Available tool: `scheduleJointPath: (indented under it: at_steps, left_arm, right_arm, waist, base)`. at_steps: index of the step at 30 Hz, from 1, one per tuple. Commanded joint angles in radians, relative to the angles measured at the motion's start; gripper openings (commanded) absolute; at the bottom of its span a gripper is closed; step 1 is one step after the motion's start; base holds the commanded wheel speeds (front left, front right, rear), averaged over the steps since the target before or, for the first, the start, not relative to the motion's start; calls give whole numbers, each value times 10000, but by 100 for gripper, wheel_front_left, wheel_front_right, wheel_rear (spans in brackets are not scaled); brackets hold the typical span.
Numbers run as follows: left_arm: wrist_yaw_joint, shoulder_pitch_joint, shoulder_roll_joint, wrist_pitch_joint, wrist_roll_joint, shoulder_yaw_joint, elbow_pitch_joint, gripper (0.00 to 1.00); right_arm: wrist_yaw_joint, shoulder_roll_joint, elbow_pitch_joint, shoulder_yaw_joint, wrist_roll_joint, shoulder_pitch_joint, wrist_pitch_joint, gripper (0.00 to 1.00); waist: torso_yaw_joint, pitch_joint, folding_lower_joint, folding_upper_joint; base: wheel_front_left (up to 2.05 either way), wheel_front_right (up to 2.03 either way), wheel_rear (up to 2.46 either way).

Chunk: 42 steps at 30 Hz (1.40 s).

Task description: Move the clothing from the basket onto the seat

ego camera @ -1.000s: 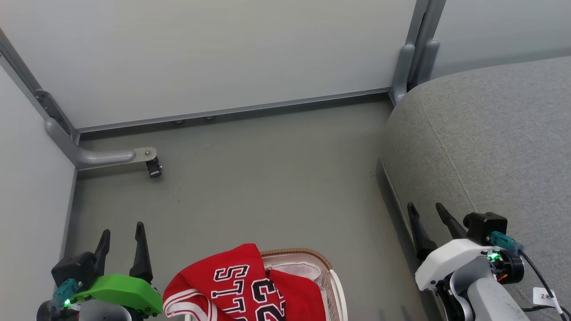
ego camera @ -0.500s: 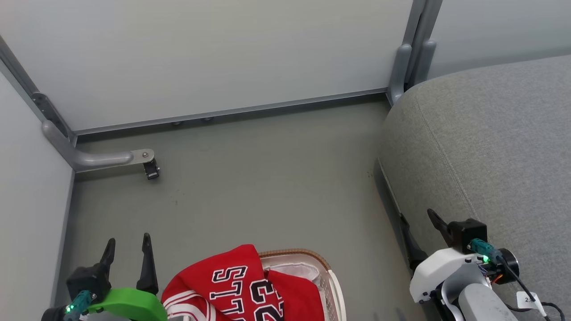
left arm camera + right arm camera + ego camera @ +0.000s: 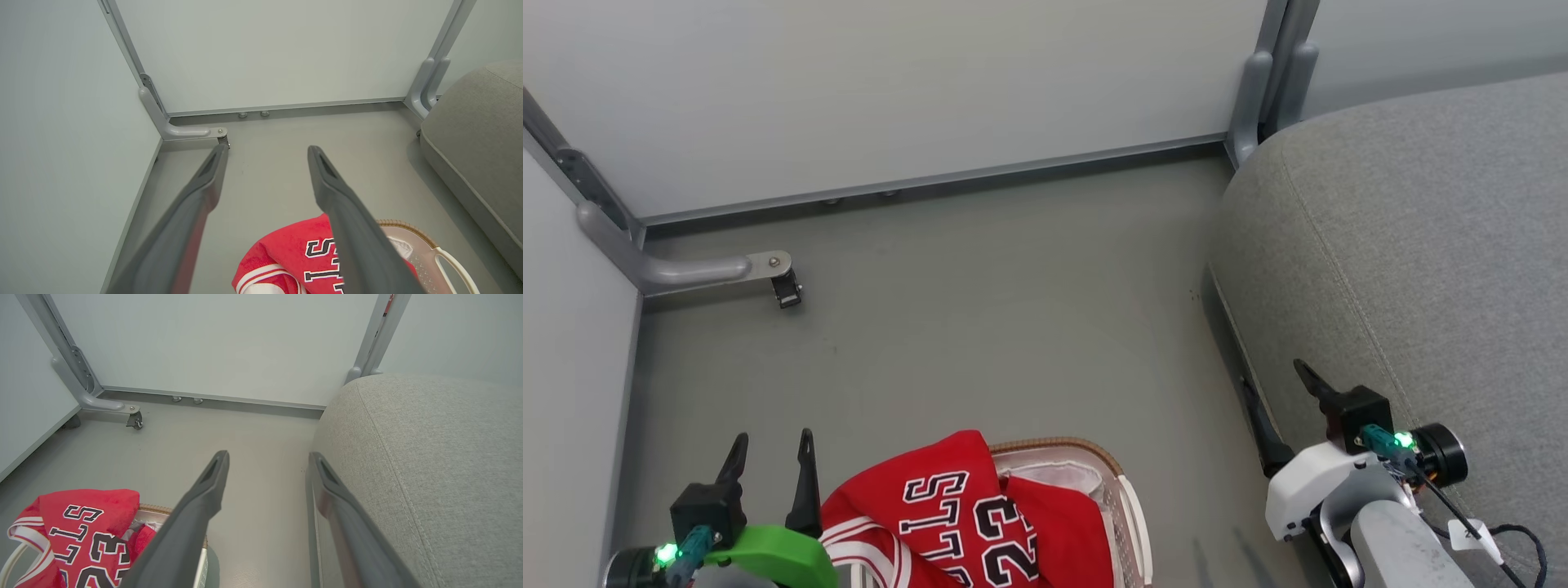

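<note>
**A:** Entry starts with the clothing. Where is it?

**B:** The clothing (image 3: 956, 523) is in the basket (image 3: 1063, 446). It is a red heap at the basket's left end, lettered face up, with one fold draped over the rim toward the left gripper (image 3: 774, 435). The white liner (image 3: 1054, 478) shows beside it at the far end.

**A:** Grippers?

**B:** The left gripper has its fingers spread wide with nothing between them. It is above the floor (image 3: 980, 327), just beside the jersey, and no contact is evident. The right gripper (image 3: 1271, 374) is likewise spread and holds nothing. It is at the front edge of the seat (image 3: 1421, 245), well apart from the basket.

**A:** Progress?

**B:** By my reading, none. No red cloth lies on the part of the seat in view, and all the clothing seen sits in the basket. Every step is left: reach, grasp, lift, carry right, lay down. I cannot tell how many garments are in the heap.

**A:** What does one view give that another lacks?

**B:**
- **Head view:** both grippers with the basket between them, but the basket's near half is cut off.
- **Left wrist view:** adds the basket's white handle loop (image 3: 453, 265), and its right finger crosses the jersey's lettering.
- **Right wrist view:** shows the striped trim (image 3: 30, 539) hanging at the basket's side away from that arm. Its own right finger runs close along the seat's side. I cannot tell whether they touch.
</note>
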<state>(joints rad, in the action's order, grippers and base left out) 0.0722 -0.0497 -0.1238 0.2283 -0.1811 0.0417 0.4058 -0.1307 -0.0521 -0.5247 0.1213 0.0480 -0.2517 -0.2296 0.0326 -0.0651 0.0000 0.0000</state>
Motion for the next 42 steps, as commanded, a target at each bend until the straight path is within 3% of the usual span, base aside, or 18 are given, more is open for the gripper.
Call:
scheduleJointPath:
  at_steps: [1,9,17,33,42]
  left_arm:
    - [112,-437,-26,89,230,19,62,100]
    - [483,-1607,-171,236,736,277,907,100]
    - [583,-2448,-179,382,848,867,2527,100]
    - [587,-3857,-69,364,-2021,3113,5929,100]
    - [588,-4795,-207,364,-3842,4509,6568,100]
  right_arm:
    - [1,-16,86,26,-309,-267,-88,100]
    - [3,-1,428,184,-929,-994,-229,100]
    - [3,-4,700,294,-1430,-1512,-364,100]
    - [3,-5,1089,176,-1512,-1999,-370,100]
    - [3,-6,1413,70,-1605,-2284,-370,100]
  waist:
    - [70,-625,0,0]
    - [311,-2401,0,0]
    - [530,-3948,0,0]
    - [495,-5659,0,0]
    - [413,-6503,0,0]
  base:
    - [0,0,0]
    - [0,0,0]
    - [0,0,0]
    - [0,0,0]
    - [0,0,0]
